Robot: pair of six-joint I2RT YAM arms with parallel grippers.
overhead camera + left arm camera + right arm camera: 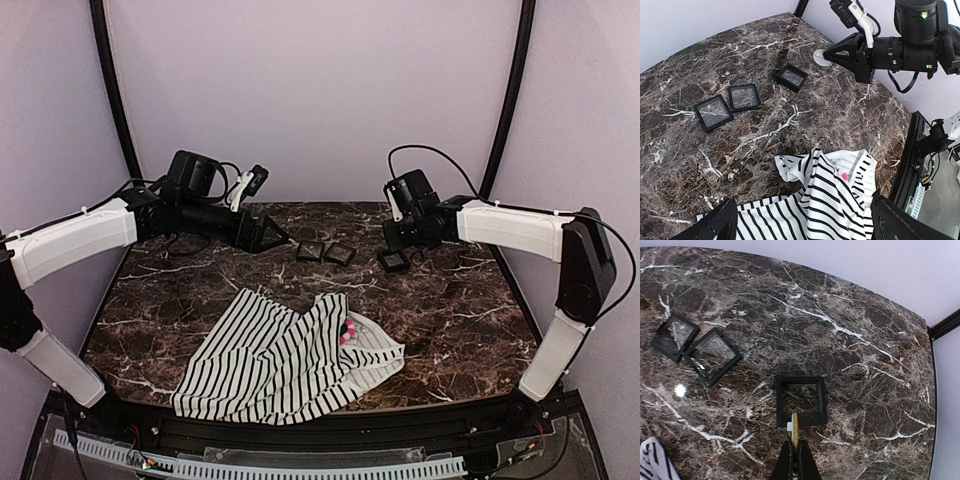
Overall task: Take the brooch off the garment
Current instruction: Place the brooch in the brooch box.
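Observation:
The garment (pixel 280 360), white cloth with black stripes, lies crumpled at the table's near middle; it also shows in the left wrist view (pixel 825 205). The garment shows pink dots in a fold near the neckline, partly hidden, and pink spots in the left wrist view (pixel 843 175). My left gripper (pixel 268 235) hangs high over the far left, open and empty, well above the garment (pixel 800 222). My right gripper (pixel 793 446) is shut on the brooch, a thin gold and white piece seen edge-on, just above a black square frame (pixel 801 401).
Two more black square frames (pixel 308 250) (pixel 340 253) lie side by side at the far middle; the third (pixel 393 262) lies under the right gripper. A corner of the garment (pixel 652 460) shows in the right wrist view. A black rail (pixel 300 430) runs along the near edge.

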